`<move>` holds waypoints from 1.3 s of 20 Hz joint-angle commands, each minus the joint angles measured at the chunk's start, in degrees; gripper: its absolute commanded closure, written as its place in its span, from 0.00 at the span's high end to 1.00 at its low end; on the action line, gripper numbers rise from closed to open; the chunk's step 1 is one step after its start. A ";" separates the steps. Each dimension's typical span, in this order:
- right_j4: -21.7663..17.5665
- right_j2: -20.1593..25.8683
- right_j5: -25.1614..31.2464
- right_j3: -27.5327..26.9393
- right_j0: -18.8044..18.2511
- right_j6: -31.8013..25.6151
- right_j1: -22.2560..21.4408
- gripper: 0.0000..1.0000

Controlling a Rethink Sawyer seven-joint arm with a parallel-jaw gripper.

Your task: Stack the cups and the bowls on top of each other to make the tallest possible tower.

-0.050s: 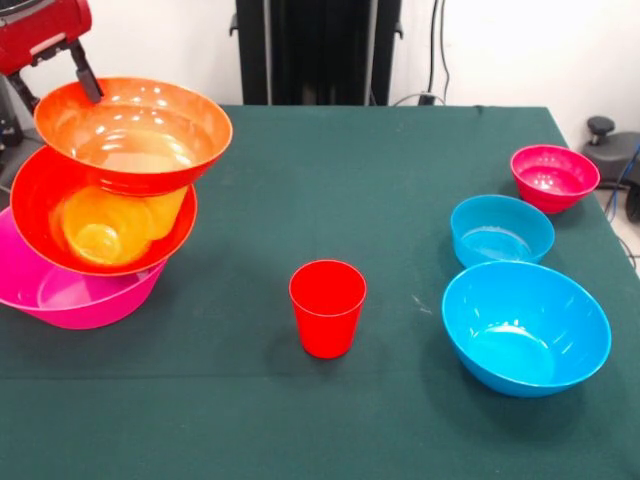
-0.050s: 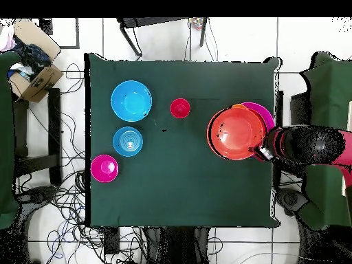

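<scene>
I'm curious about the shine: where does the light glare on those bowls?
Front view: bright glare streaks inside the top orange bowl and the large blue bowl, with a soft shadow beneath the red cup. Overhead view: even light, only faint sheen on the bowls.

Legible text, labels, brands, numbers, signs: none on any bowl, cup, table or robot arm part.

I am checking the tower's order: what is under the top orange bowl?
Under the top orange bowl sits a second orange-red bowl holding orange and yellow cups, then the pink bowl on the table. How many cups are nested there is hidden.
</scene>
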 commanded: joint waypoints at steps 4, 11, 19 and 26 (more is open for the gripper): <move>-1.40 -5.44 -2.15 2.07 0.78 -0.08 1.24 1.00; -1.79 -6.28 -2.83 0.38 0.73 -0.93 3.26 1.00; -1.94 -6.51 -2.87 -0.69 -0.05 -3.41 4.40 1.00; -1.61 -6.20 -2.09 -0.95 -0.68 -4.67 4.54 1.00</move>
